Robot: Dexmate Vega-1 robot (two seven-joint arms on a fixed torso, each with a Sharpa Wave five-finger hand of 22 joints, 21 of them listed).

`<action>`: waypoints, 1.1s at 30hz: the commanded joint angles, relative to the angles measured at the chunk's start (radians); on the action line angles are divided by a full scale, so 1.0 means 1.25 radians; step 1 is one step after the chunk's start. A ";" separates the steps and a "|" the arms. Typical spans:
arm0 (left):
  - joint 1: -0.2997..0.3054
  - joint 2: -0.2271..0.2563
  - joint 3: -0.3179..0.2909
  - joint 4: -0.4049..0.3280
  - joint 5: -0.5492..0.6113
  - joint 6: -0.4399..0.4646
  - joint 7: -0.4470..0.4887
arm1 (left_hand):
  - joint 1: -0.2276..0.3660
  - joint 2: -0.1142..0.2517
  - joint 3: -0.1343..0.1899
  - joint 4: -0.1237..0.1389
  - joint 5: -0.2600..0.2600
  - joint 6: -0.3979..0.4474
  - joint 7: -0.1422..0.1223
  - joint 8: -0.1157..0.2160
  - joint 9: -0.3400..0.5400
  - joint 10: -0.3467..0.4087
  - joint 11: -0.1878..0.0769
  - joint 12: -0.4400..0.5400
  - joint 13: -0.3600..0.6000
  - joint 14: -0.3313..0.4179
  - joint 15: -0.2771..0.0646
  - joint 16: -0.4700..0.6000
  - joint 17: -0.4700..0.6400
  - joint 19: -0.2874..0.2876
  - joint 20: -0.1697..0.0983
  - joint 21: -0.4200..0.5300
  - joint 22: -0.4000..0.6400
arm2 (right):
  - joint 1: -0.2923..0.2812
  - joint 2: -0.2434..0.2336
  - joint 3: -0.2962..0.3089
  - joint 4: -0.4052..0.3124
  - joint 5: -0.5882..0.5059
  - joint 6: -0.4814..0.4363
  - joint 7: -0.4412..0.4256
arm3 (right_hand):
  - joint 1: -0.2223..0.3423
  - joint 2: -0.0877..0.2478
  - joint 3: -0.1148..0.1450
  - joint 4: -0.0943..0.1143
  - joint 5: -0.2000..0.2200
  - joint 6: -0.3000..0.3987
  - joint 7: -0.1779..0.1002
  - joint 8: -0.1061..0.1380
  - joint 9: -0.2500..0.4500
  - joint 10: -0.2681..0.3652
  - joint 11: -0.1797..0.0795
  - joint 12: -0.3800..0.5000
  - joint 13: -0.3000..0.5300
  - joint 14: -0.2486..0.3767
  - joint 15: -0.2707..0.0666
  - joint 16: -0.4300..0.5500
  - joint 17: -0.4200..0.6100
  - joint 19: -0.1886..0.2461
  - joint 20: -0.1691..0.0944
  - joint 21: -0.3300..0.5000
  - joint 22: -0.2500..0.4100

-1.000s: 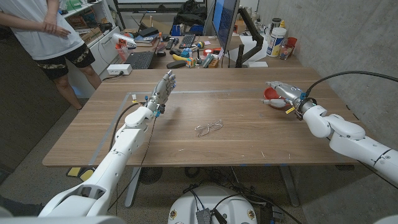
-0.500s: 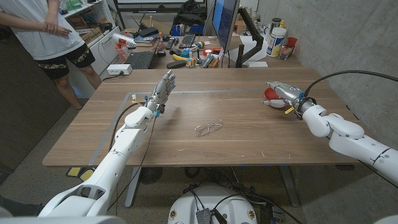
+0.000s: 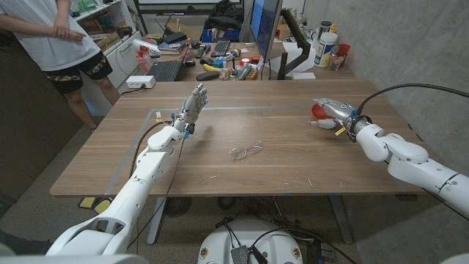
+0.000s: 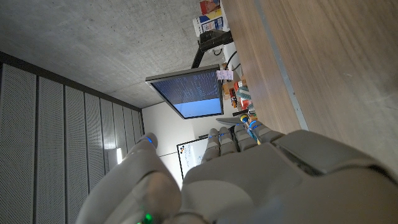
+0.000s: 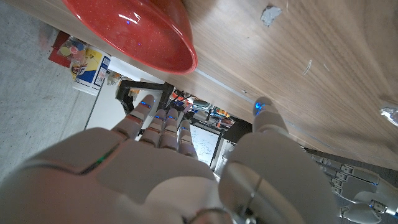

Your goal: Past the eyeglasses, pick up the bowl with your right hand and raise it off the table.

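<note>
While I look down from the head view, my right hand [image 3: 331, 111] sits at the far right side of the wooden table [image 3: 278, 172], right beside the red bowl [image 3: 318, 111]. Its fingers reach over the bowl's near side, but I cannot tell if they grip it or only touch it. From the right wrist view, the bowl [image 5: 134, 31] is just below my hand [image 5: 163, 118] and its base looks to be down on the wood.

Compared with a second ago, the hand has stayed in about the same place by the bowl. The bowl itself has not gone up.

The eyeglasses [image 3: 246, 151] lie in the middle of the table, well apart from both hands, same spot as before.

My left hand [image 3: 192, 105] stands up over the left part of the table with its fingers straight and together, holding nothing. It has not moved.

A person [image 3: 55, 40] stands past the far left corner.
</note>
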 commanded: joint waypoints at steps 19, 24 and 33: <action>0.001 -0.005 0.001 0.001 -0.004 -0.008 -0.005 | 0.009 0.005 -0.004 0.000 -0.002 0.006 -0.002 0.000 0.001 0.000 -0.004 0.002 0.004 -0.002 0.002 0.002 0.003 -0.005 -0.036 0.002 0.004 | 0.016 0.004 -0.018 0.017 -0.023 -0.023 0.015 | 0.029 -0.007 -0.003 -0.002 0.022 0.030 0.003 0.019 0.002 0.016 -0.002 0.008 0.004 0.025 -0.008 0.006 0.003 0.020 0.003 -0.004 0.005; -0.004 -0.006 0.003 0.009 -0.004 -0.008 -0.009 | 0.009 0.005 -0.005 0.000 -0.002 0.006 -0.002 0.000 0.001 0.000 -0.004 0.002 0.004 -0.001 0.003 0.002 0.003 -0.005 -0.036 0.002 0.004 | 0.018 0.004 -0.020 0.021 -0.024 -0.031 0.019 | 0.034 -0.007 -0.004 0.000 0.027 0.039 0.004 0.021 0.002 0.024 -0.003 0.011 0.004 0.031 -0.010 0.007 0.003 0.024 0.002 -0.005 0.005; -0.010 -0.006 0.003 0.014 -0.001 -0.010 -0.013 | 0.010 0.006 -0.006 0.000 -0.002 0.007 -0.003 0.001 0.001 -0.001 -0.004 0.002 0.004 -0.002 0.003 0.001 0.003 -0.005 -0.035 0.002 0.004 | 0.027 0.005 -0.029 0.029 -0.029 -0.045 0.033 | 0.040 -0.006 -0.005 0.002 0.031 0.042 0.003 0.021 0.002 0.029 -0.006 0.012 0.004 0.037 -0.013 0.008 0.004 0.028 0.003 -0.006 0.006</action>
